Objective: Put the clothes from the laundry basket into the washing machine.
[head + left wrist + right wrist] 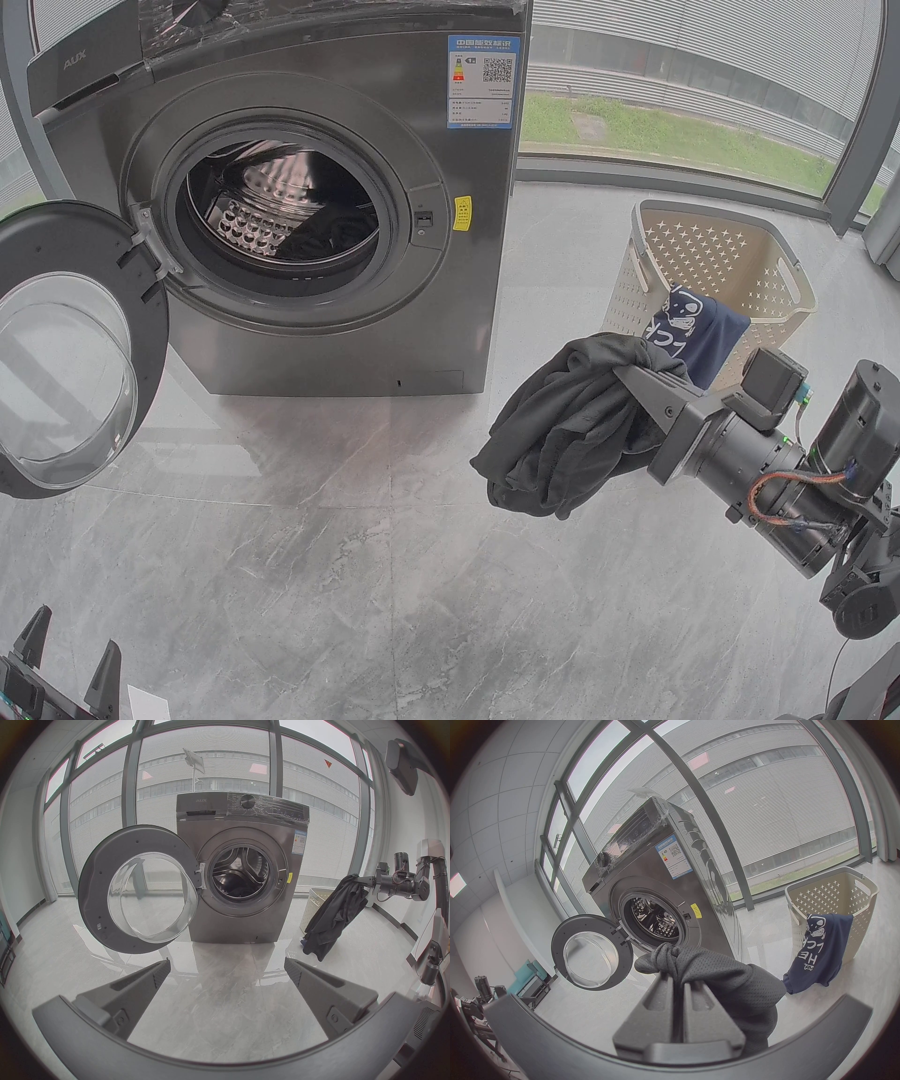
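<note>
My right gripper (630, 373) is shut on a dark grey garment (567, 427), which hangs above the floor between the washing machine (328, 187) and the beige laundry basket (717, 258). A navy printed shirt (698, 328) drapes over the basket's front rim. The machine's round door (70, 347) stands swung open to the left, and dark clothing lies inside the drum (281, 220). My left gripper (225, 975) is open and low at the near left, holding nothing. From the left wrist view the held garment (335, 914) dangles to the right of the machine (243, 865).
Polished grey floor (309, 562) lies free between me and the machine. Floor-to-ceiling windows (703, 94) run behind the machine and basket. The open door sticks out into the left side of the floor.
</note>
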Robot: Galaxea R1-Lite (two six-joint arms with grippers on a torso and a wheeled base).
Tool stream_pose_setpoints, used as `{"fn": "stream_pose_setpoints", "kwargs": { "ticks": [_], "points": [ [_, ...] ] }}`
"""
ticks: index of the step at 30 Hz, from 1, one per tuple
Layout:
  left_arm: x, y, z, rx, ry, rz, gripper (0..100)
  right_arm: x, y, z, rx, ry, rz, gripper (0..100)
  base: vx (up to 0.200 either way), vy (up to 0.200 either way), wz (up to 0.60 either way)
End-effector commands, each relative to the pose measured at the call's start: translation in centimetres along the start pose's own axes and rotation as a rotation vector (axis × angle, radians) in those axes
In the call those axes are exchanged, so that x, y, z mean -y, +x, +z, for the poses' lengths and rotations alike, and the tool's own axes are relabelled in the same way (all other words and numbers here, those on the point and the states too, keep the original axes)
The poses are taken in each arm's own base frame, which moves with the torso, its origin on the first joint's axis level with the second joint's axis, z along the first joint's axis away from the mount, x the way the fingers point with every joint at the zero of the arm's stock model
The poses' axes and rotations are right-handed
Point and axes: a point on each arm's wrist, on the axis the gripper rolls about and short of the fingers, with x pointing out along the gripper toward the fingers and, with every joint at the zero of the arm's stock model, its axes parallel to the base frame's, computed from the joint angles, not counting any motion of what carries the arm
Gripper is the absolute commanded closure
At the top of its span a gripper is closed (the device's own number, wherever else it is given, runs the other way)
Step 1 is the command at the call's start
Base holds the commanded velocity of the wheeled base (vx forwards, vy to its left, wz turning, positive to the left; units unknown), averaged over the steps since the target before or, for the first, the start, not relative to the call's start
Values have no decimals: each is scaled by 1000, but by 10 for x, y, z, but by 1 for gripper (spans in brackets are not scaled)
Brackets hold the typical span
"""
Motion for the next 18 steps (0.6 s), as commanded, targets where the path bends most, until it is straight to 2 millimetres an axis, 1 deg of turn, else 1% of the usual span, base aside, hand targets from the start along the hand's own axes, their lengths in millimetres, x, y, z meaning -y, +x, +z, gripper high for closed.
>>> {"fn": "stream_pose_setpoints", "kwargs": {
  "ticks": [1,10,18],
  "points": [
    [0,0,-5,-4,0,0,0,0,0,-1,-1,0,1,100,0,0,0],
    [0,0,-5,-4,0,0,0,-1,4,-4,0,1,2,100,0,0,0],
    [0,0,-5,-4,1,0,0,1,6,-6,7,-1,-4,100,0,200,0]
  ]
}}
